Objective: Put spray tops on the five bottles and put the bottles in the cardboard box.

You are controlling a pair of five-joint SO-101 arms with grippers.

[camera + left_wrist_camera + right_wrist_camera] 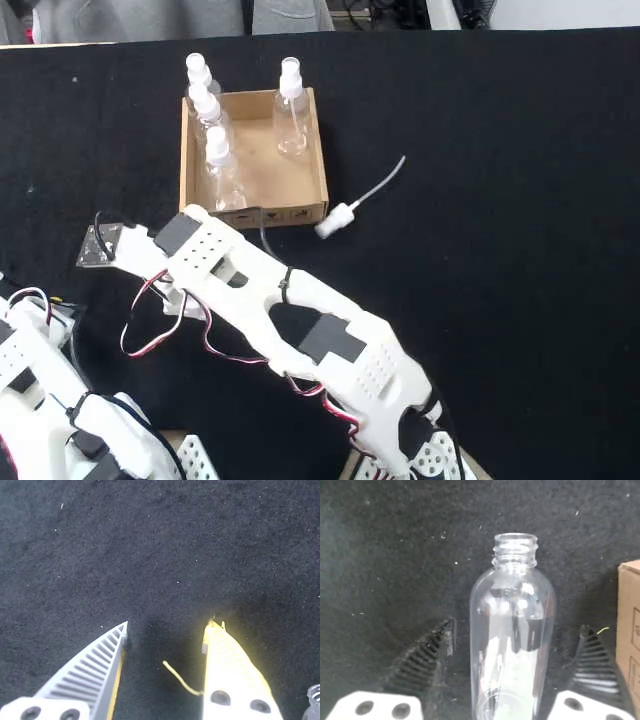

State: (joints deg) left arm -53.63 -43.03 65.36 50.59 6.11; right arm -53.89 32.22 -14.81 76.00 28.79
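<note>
Right wrist view looks along the right gripper (517, 626), whose black ribbed fingers (427, 652) stand released, one on each side of an uncapped bottle (512, 600) with a gap left at both flanks. The clear bottle's threaded neck points away from the wrist, and the cardboard box (630, 630) is just beside it. The bottle lies on its side on the black cloth (395, 545).

From the high view, the right arm (300, 310) stretches long and low from the table's near edge, its wrist ending just in front of the box's near left corner and hiding the bottle beneath it. Inside the box (322, 160) stand four capped bottles: three in a line along its left wall (220, 170) and one by its far right corner (291, 110). A loose spray top (338, 220) lies just outside the box's near right corner, with its thin tube trailing away from the box.

Well in front of the box and to its left, the left arm (40, 400) sits folded. The left gripper (169, 625) hangs over bare cloth, its grey and yellow fingers spread, grasping nothing.
</note>
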